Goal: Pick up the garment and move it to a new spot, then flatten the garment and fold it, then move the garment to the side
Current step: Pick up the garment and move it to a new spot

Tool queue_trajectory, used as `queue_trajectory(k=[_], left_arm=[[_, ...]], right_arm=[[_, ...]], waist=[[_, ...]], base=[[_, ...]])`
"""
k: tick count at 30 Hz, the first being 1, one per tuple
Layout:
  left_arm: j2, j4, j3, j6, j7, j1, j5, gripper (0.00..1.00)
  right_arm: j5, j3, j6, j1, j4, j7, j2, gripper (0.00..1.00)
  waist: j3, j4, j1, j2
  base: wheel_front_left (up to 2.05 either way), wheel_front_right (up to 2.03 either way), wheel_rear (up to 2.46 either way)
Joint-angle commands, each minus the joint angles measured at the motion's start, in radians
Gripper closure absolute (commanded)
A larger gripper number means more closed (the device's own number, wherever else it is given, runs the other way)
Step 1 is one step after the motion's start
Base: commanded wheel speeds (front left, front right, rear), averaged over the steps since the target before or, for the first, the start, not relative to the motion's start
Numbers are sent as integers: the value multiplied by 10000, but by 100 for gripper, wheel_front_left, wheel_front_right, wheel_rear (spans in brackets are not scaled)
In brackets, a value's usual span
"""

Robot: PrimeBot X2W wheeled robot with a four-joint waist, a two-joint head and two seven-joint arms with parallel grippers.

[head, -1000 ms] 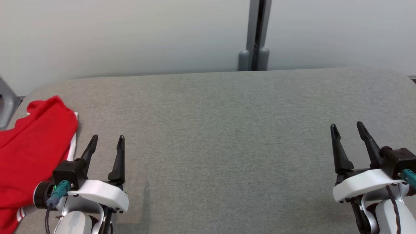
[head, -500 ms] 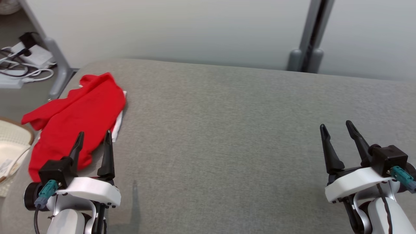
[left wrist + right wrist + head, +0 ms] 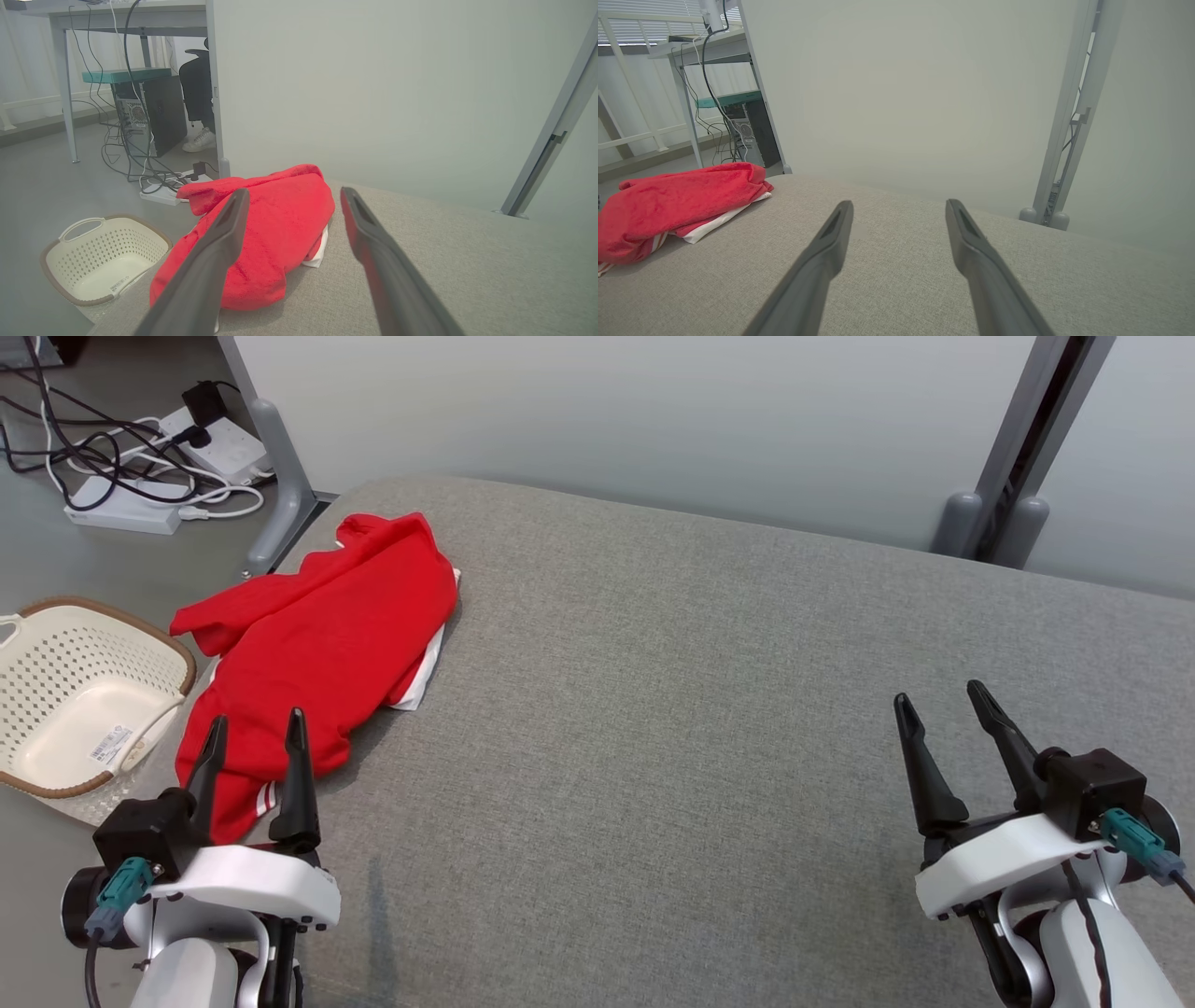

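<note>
Head view: red garment point(image 3: 317, 644) crumpled at left edge of table point(image 3: 700, 709); left gripper point(image 3: 259, 716) near it, right gripper point(image 3: 938, 692) well apart; both sets of fingers spread wide, holding nothing.

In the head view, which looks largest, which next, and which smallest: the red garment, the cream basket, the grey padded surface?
1. grey padded surface
2. red garment
3. cream basket, though the picture's edge cuts it and it stands lower, so its real size is unsure.
</note>
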Motion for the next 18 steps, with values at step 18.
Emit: queue_trajectory(k=[18], left_arm=[[525,69,199,52,594,-1922,-321,0]], right_arm=[[-143,178,1,-427,-358,265,-312,0]], waist=[[918,-376,0,0]], base=[[0,0,0]])
